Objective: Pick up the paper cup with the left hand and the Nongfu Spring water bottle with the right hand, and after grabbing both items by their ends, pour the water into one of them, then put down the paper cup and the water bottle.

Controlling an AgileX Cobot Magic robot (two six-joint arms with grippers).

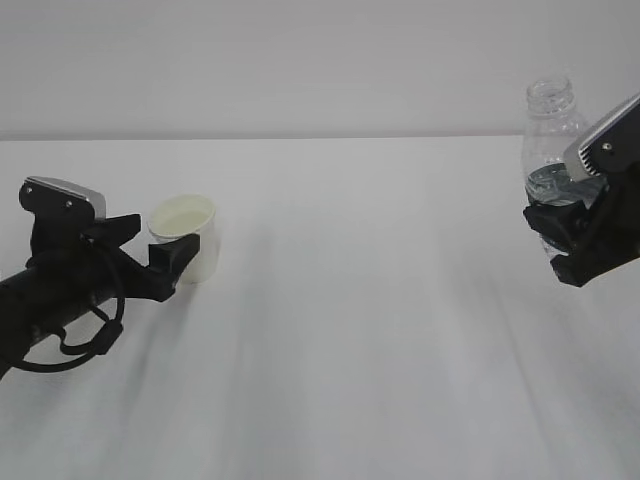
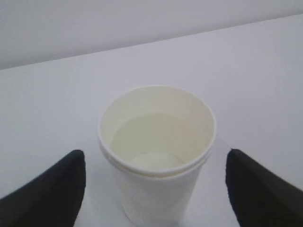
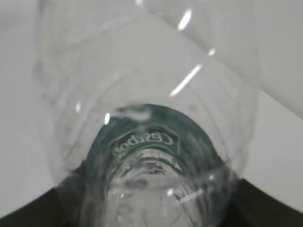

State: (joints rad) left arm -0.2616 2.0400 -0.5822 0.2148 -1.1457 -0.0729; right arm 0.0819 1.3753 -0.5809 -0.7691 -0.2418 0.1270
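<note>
Exterior view: left black gripper (image 1: pixel 160 252) gapes wide around the small white paper cup (image 1: pixel 186 238) on the white table (image 1: pixel 380 330); right black gripper (image 1: pixel 570 240) clamps the clear ribbed bottle (image 1: pixel 552 130), far right.

Nongfu Spring water bottle (image 1: pixel 552 125): lower half hidden behind right tool (image 1: pixel 570 232); label text blurred in right wrist view. Paper cup (image 1: pixel 186 238): base cut off by bottom edge in left wrist view. Left arm (image 1: pixel 45 300) cut off at left edge.
</note>
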